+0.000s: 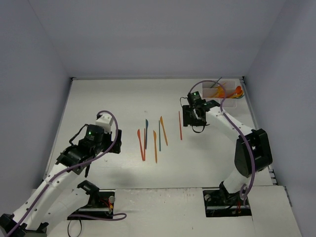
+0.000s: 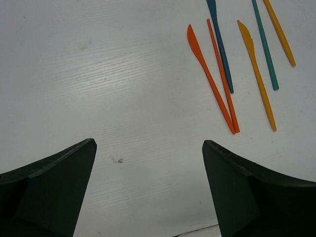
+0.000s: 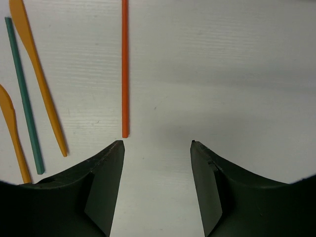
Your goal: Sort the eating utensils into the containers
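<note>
Seven utensils are laid loose mid-worktop: three red-orange, two yellow-orange and two teal-blue. More are seen in the one white tray at the far right corner. The left gripper and the right gripper are both spread apart, with nothing grasped.

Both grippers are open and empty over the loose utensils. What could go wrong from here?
1. The lone red-orange stick ends beside one finger of the right gripper, not between its open jaws. Closing here would likely miss or nudge it.
2. Ahead of the left gripper, the red-orange knife and thin red-orange stick meet at their ends. One pinch might lift both.
</note>
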Controlling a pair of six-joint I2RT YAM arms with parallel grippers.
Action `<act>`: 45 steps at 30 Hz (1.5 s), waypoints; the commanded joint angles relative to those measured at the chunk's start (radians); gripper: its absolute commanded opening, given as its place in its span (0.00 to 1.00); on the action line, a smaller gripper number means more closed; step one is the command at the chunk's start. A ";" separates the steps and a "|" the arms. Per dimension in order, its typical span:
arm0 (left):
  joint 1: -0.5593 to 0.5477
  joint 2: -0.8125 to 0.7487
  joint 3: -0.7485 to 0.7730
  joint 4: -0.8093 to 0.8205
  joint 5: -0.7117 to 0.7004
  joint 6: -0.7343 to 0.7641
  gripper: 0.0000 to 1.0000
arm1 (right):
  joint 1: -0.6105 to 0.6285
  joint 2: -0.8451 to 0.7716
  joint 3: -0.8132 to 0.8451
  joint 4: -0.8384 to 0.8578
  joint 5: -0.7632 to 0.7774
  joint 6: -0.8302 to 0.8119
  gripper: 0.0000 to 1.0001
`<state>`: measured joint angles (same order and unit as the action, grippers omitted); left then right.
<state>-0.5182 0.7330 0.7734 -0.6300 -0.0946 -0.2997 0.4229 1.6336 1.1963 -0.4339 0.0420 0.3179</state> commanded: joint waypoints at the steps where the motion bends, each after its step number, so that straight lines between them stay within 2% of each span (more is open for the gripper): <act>1: -0.006 0.006 0.029 0.049 0.009 -0.001 0.87 | 0.040 0.043 0.008 -0.022 -0.007 0.056 0.53; 18: -0.007 -0.027 0.026 0.042 0.001 -0.004 0.87 | 0.077 0.367 0.202 -0.019 0.007 0.064 0.44; 31: -0.015 -0.041 0.026 0.035 -0.016 -0.012 0.87 | 0.027 0.508 0.277 -0.016 0.005 0.042 0.23; 35: -0.016 -0.035 0.027 0.035 -0.014 -0.010 0.87 | 0.010 0.529 0.316 -0.017 0.020 0.017 0.13; 38: -0.016 -0.026 0.027 0.036 -0.011 -0.009 0.87 | 0.007 0.547 0.346 -0.020 0.022 -0.005 0.00; 45: -0.016 -0.021 0.029 0.036 -0.010 -0.009 0.87 | 0.004 0.494 0.478 -0.017 0.024 -0.049 0.00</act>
<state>-0.5293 0.7051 0.7734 -0.6308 -0.0975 -0.3002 0.4330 2.1442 1.5964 -0.4316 0.0315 0.3138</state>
